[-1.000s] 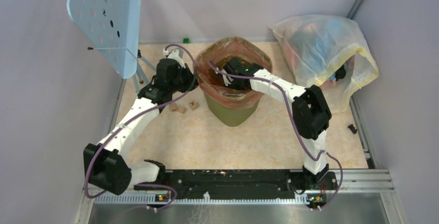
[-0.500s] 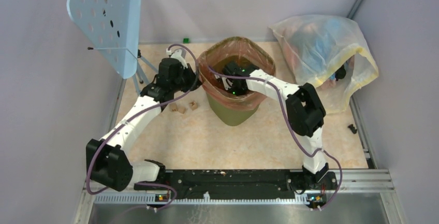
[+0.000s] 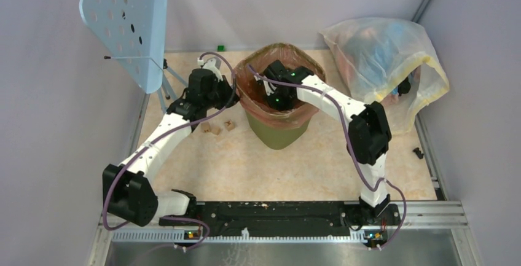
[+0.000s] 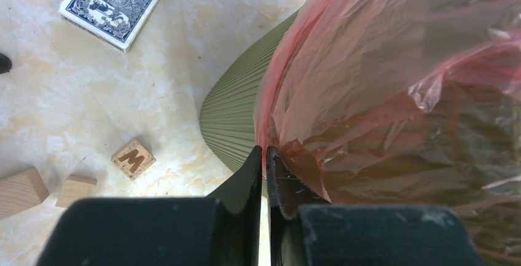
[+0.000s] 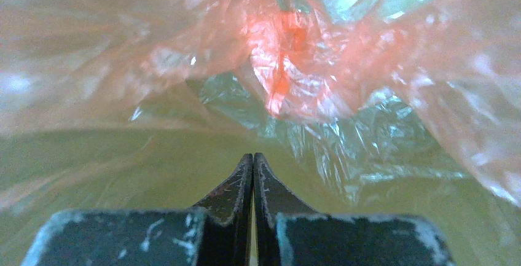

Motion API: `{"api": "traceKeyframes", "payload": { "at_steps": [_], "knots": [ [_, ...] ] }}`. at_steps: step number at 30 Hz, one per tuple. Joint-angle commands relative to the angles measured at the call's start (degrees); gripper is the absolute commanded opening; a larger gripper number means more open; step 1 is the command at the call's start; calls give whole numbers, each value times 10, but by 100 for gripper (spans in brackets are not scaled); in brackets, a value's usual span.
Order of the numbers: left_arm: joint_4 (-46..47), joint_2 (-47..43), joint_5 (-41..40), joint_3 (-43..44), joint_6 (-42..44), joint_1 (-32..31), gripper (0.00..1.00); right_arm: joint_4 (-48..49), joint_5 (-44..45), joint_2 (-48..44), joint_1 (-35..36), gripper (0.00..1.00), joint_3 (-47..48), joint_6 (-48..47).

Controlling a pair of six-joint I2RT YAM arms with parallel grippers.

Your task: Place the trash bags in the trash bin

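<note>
1. Top view: the trash bin [image 3: 276, 132] stands toward the far edge of the desk [image 3: 246, 168], about midway along; the trash bag [image 3: 279, 52] is draped over its rim like a liner, mouth open. The left hand [image 3: 233, 94] sits at the rim's left side and the right hand [image 3: 273, 97] is down inside the mouth; a stuffed clear bag [image 3: 381, 57] fills the far right corner and a blue stand [image 3: 126, 20] the far left.
2. Left wrist: its fingers [image 4: 249, 174] are closed to a sliver, pinching the bag's edge right at the rim; I'd say that pins the film against being dragged inward. A card deck [image 4: 113, 7] and wooden blocks [image 4: 133, 157] lie on the desk nearby.
3. Right wrist: its fingers [image 5: 239, 183] are pressed together and grip nothing; crumpled film surrounds them, with green showing through, so they probably serve as a blunt poker seating the bag deeper.
</note>
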Motion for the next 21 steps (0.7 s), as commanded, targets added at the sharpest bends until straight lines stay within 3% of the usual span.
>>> {"api": "traceKeyframes", "payload": {
  "at_steps": [1, 9, 12, 14, 16, 21],
  "knots": [
    [18, -3, 2, 26, -2, -2, 11, -3, 16, -64, -3, 0, 39, 16],
    [-37, -66, -73, 35, 6, -2, 26, 1, 67, -138, -4, 7, 108, 23],
    [-52, -91, -66, 33, 16, -3, 31, 16, 85, -177, -4, 21, 129, -1],
    [-58, -107, -42, 31, 37, -2, 41, 28, 84, -210, -3, 32, 134, -11],
    [-61, -125, -5, 22, 63, -2, 53, 44, 87, -249, -4, 37, 125, -12],
    [-33, -185, 45, -33, 76, -2, 57, 127, 104, -375, -5, 49, 13, 18]
  ]
}}
